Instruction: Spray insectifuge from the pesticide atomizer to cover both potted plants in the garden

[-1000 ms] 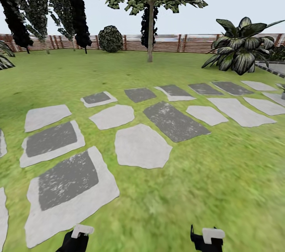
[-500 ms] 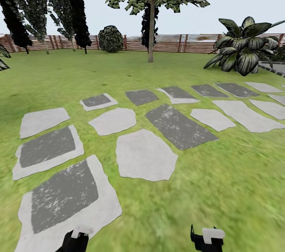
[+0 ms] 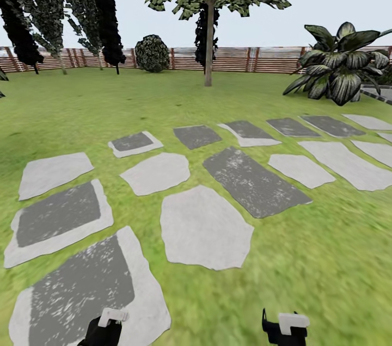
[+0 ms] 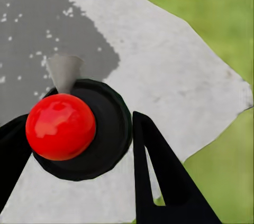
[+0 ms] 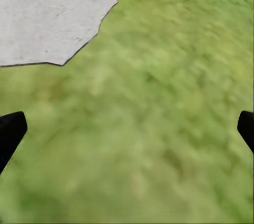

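1. Two grippers show at the bottom edge of the head view, the left gripper [image 3: 109, 317] over a stone and the right gripper [image 3: 286, 327] over grass.
2. The right gripper is released: in its wrist view the dark fingers [image 5: 10, 134] sit at opposite edges with only lawn and a stone corner between them.
3. In the left wrist view a red ball [image 4: 60, 126] on a black disc [image 4: 108, 129] lies between the left fingers [image 4: 159, 176]. I cannot tell whether they clench it or stand free of it.
4. The garden [image 3: 305, 259] spreads ahead: green lawn with grey stepping stones [image 3: 204, 229] in rows, some light, some with dark centres.
5. A brown slatted fence [image 3: 234, 59] closes the far side.
6. One tree [image 3: 208, 41] stands before the fence, a round shrub [image 3: 152, 53] to its left, dark cypresses [image 3: 106, 14] further left.
7. A broad-leaved plant [image 3: 340, 66] stands at far right, beyond the stones.
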